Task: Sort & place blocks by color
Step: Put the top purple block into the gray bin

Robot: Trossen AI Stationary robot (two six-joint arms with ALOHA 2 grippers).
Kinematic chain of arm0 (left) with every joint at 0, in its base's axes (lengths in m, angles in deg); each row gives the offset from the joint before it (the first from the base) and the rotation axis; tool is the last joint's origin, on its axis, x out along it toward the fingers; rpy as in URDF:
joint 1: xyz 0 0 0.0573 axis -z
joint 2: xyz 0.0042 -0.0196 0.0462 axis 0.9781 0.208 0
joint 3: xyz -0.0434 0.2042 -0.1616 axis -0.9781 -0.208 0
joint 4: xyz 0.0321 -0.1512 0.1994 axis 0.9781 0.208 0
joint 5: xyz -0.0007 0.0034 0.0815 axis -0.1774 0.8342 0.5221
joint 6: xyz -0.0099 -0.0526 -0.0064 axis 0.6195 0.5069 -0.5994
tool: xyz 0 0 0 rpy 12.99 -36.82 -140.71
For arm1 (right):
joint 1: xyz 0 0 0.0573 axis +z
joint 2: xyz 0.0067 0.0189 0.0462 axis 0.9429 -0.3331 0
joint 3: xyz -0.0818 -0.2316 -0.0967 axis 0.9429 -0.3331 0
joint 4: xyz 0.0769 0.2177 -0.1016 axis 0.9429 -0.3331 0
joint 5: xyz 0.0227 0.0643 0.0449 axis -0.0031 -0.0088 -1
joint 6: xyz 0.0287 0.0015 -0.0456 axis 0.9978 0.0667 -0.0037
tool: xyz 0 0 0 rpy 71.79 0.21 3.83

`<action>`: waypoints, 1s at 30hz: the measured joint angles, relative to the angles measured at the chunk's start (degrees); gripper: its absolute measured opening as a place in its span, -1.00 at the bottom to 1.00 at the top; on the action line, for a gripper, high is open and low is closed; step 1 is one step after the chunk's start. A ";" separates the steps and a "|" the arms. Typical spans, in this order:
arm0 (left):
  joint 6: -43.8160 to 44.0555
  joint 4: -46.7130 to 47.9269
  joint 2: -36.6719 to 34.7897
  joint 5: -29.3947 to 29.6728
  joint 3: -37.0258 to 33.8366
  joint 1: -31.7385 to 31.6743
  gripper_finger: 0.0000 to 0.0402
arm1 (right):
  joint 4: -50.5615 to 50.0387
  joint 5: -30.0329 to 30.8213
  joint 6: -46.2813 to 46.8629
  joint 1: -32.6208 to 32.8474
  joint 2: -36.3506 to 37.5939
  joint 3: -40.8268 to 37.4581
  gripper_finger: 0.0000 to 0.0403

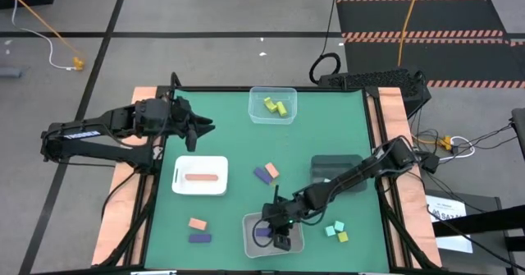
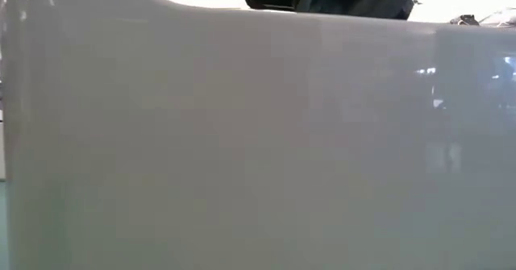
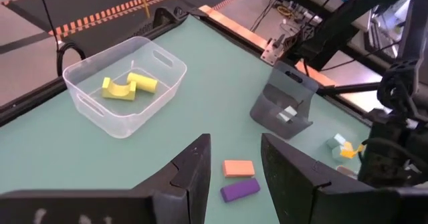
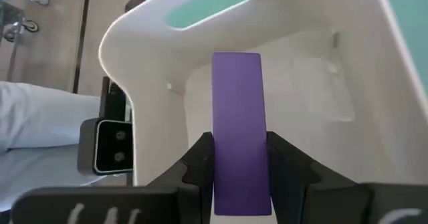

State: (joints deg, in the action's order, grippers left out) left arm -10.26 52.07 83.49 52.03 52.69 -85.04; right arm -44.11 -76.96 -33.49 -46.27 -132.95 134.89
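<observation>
Blocks were roughly half sorted when we checked. We had a purple bar [image 4: 237, 144] clamped in the right gripper [image 4: 237, 158], which hung over the clear bin at the near edge [image 1: 248, 244]; the right wrist view showed the bar between the fingers, above that bin's floor, not yet let go. The high view showed the same purple bar at the gripper, over the bin.

Done as far as we could see: two yellow blocks [image 1: 276, 107] sat in the clear tub at the far edge [image 1: 256, 115], and one salmon bar [image 1: 201, 176] lay in the white tray [image 1: 215, 190].

Left on the mat: a purple and salmon pair touching mid-table [image 1: 266, 173], a salmon block [image 1: 197, 224] with a purple bar [image 1: 199, 238] just beside it near the front left, and a cluster of teal cubes with one yellow-green cube [image 1: 336, 231] front right. The dark bin [image 1: 332, 165] looked meant for the teal; its contents were partly hidden by the right arm.

Left gripper [image 3: 234, 158] hovered over the mat's left side, fingers apart, holding nothing.

Low view was blocked by a pale wall right at the lens.
</observation>
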 joint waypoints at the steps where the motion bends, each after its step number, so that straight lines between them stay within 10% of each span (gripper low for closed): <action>1: -0.09 0.11 0.00 0.00 0.00 0.00 -0.35 | -0.06 0.00 0.00 -0.11 0.00 0.00 -0.59; 13: -0.80 0.58 0.01 0.00 0.00 0.02 -0.35 | -0.35 -0.10 1.05 -0.34 0.17 0.00 0.16; 23: 0.27 1.75 0.01 0.00 0.00 0.02 -0.35 | -0.26 0.45 -3.27 -3.28 8.89 -0.09 0.00; 30: -0.13 1.75 0.01 -0.02 0.00 0.02 -0.35 | -1.49 20.44 -11.04 -6.06 14.56 0.02 -0.03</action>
State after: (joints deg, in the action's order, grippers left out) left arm -10.39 53.82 83.50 52.01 52.69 -85.02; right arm -45.60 -56.52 -44.53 -52.33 -118.38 134.91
